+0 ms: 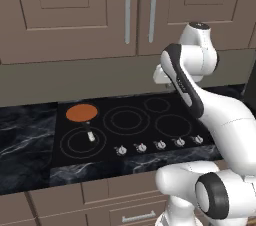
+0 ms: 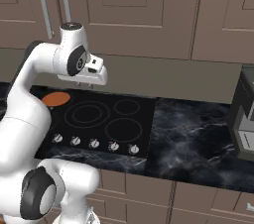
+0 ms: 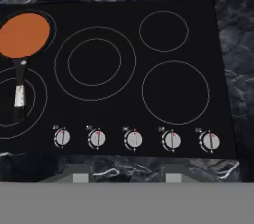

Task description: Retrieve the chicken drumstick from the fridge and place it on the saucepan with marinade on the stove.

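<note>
The saucepan with marinade [image 1: 81, 113] [image 2: 55, 99] [image 3: 24, 34] sits on the back left burner of the black stove [image 1: 145, 131] [image 2: 106, 119] [image 3: 134, 99]. Its flat orange contents are bare, and its short handle points toward the knobs. My gripper [image 3: 127, 174] [image 2: 88, 85] [image 1: 162, 81] hangs above the back middle of the cooktop, to the right of the pan. It is open, with nothing between its fingertips [image 3: 82, 174]. The chicken drumstick and the fridge are out of view.
A row of silver knobs [image 3: 134, 140] [image 1: 160, 145] lines the stove's front edge. Dark marble counter [image 2: 193, 134] [image 1: 25, 140] runs on both sides. A dark appliance [image 2: 244, 119] stands at the far right. Wall cabinets with bar handles [image 1: 127, 10] hang overhead.
</note>
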Tool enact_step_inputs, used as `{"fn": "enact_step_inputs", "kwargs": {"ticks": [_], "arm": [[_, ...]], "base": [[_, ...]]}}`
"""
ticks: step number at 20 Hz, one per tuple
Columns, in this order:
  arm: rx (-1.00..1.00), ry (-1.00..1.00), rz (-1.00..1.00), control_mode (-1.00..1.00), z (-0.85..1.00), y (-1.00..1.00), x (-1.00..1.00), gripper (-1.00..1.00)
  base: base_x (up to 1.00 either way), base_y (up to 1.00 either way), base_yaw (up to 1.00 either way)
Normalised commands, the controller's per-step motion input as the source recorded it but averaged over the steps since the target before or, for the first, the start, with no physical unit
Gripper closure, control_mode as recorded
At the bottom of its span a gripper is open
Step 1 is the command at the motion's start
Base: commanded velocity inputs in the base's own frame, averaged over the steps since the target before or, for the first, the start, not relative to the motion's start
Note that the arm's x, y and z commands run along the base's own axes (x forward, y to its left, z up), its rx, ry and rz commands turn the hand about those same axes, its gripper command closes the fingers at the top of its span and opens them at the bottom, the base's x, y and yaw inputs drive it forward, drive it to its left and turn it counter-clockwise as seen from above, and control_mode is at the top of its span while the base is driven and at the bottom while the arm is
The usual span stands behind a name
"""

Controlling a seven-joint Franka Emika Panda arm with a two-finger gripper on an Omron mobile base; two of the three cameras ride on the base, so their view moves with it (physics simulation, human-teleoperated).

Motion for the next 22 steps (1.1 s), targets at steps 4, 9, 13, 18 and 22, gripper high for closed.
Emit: {"fn": "enact_step_inputs", "kwargs": {"ticks": [4, 9, 13, 18, 22], "arm": [[0.00, -0.12, 0.00, -1.00, 0.00, 0.00, -0.40, -1.00], [0.00, -0.30, 0.00, -1.00, -0.06, 0.00, -0.98, -1.00], [0.00, -0.25, 0.00, -1.00, -0.13, -0.01, -0.99, -1.00], [0.03, -0.14, 0.00, -1.00, -0.09, -0.05, -0.84, -1.00], [0.01, -0.06, 0.00, -1.00, -0.12, -0.02, -0.77, -1.00]], "base": [[0.00, 0.00, 0.00], [0.00, 0.00, 0.00], [0.00, 0.00, 0.00], [0.00, 0.00, 0.00], [0.00, 0.00, 0.00]]}}
